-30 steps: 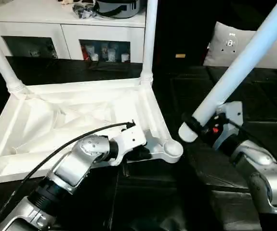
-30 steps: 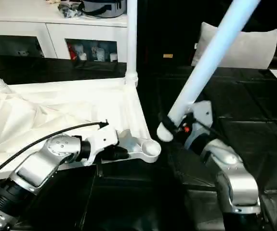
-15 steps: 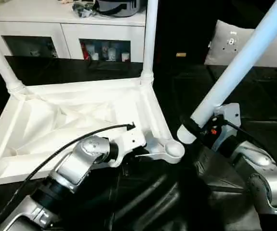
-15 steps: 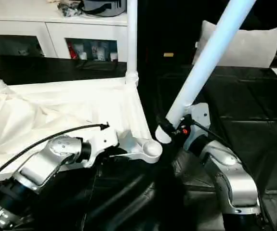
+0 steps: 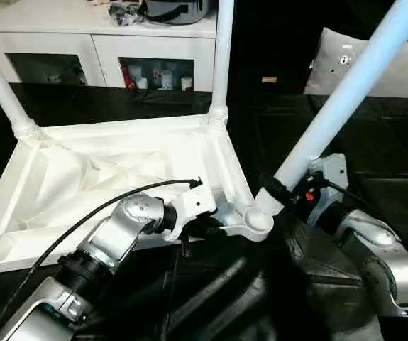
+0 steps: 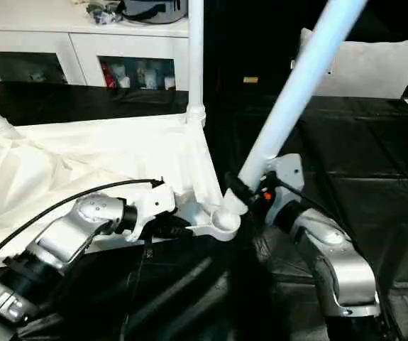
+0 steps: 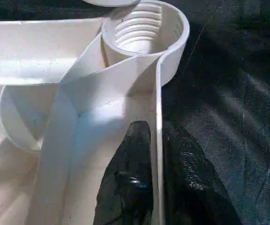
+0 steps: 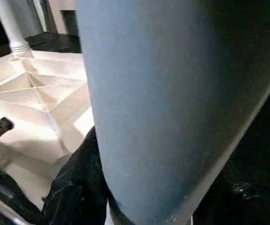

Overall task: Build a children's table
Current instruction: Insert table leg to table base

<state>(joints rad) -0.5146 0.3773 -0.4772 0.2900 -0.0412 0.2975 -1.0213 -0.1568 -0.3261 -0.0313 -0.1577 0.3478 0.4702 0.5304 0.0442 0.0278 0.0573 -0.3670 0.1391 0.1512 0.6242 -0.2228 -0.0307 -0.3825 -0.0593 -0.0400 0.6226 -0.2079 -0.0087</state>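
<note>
Black padded floor in front of a white cabinet point(image 5: 97, 42) with glass doors: the upturned tabletop point(image 5: 104, 177) lies there, ribbed underside up.

Two legs point(image 5: 221, 57) stand upright in its far corner sockets. The left gripper point(image 7: 156, 187) pinches the tabletop's thin near edge wall just beside the near right corner socket point(image 7: 144, 33), one black finger point(image 7: 127, 187) on each side of the wall. The right gripper point(image 5: 278, 192) clamps a third leg point(image 5: 345, 92) close to its lower end; that leg leans up and away to the right, its end meeting the rim of the threaded socket. A pale cushion point(image 5: 402, 67) lies behind.
</note>
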